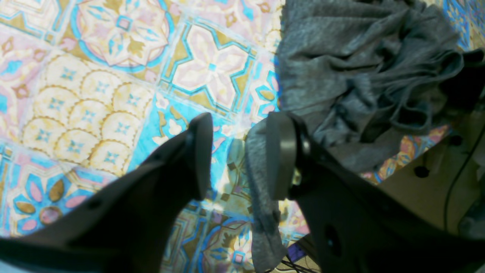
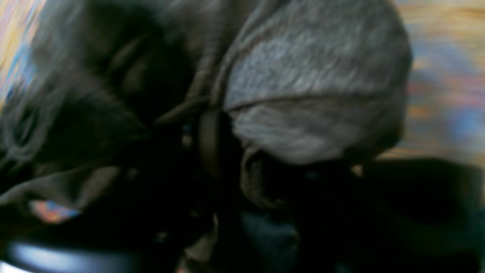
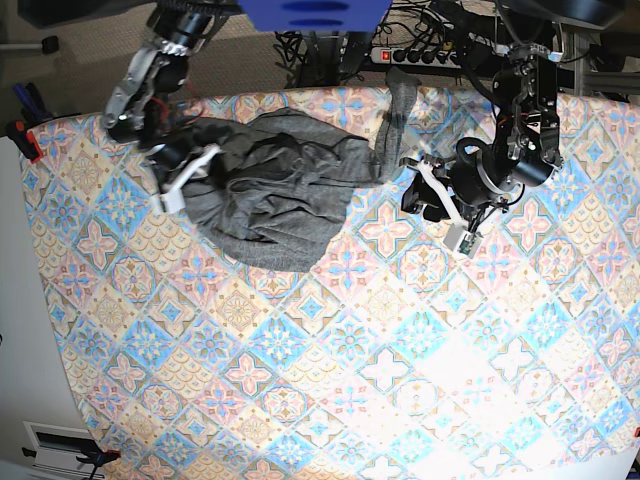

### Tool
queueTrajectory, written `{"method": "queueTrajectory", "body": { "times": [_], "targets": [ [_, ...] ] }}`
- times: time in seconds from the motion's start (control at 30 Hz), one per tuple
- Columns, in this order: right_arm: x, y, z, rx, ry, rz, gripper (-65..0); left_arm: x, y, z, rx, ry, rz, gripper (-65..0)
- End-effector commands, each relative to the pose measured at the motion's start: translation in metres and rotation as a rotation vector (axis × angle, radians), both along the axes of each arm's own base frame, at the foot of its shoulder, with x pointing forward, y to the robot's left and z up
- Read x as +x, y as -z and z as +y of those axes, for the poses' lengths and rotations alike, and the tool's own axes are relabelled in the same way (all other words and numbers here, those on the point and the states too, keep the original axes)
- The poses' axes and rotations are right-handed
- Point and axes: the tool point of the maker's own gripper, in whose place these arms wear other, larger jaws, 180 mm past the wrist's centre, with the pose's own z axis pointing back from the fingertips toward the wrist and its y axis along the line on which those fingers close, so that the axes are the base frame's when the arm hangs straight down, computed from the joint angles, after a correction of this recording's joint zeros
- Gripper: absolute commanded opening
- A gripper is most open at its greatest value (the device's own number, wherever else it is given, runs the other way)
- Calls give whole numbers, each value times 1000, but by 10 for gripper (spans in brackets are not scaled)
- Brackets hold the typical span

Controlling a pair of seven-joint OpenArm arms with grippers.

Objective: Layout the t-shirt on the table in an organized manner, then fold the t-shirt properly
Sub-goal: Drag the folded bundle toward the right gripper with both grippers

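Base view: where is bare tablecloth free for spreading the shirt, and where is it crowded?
Free: the table's whole near half, below the t-shirt, and the strip between shirt and left gripper. Crowded: the far edge, where the bunched shirt, right gripper and cables sit.

A power strip [image 3: 415, 55] with a red switch lies on the floor beyond the far edge, among tangled black cables [image 3: 330, 45]. A blue panel [image 3: 312, 13] overhangs the top. Red clamp [image 3: 27, 140] at left edge.

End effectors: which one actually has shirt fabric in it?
The right end effector, buried in bunched t-shirt. The left end effector hangs beside a thin strip of it, jaws apart.
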Motion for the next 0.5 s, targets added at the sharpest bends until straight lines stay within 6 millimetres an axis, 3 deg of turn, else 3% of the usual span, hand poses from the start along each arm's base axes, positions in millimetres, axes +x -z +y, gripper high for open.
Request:
{"method": "queueTrajectory", "body": {
  "times": [0.0, 0.07, 0.17, 0.37, 0.47],
  "targets": [
    [-31, 22, 1, -58, -72, 152, -576, 6, -9, 0, -9, 2, -37, -436],
    [-30, 21, 0, -60, -70, 149, -650, 3, -7, 0, -9, 2, -30, -436],
    [-32, 22, -5, -70, -63, 157, -650, 2, -6, -1, -12, 1, -26, -436],
    [-48, 29, -56, -76, 130, 197, -650, 1, -5, 0, -11, -1, -23, -436],
    [-27, 16, -90, -129, 162, 155, -650, 1, -5, 0, -11, -1, -23, -436]
  ]
}}
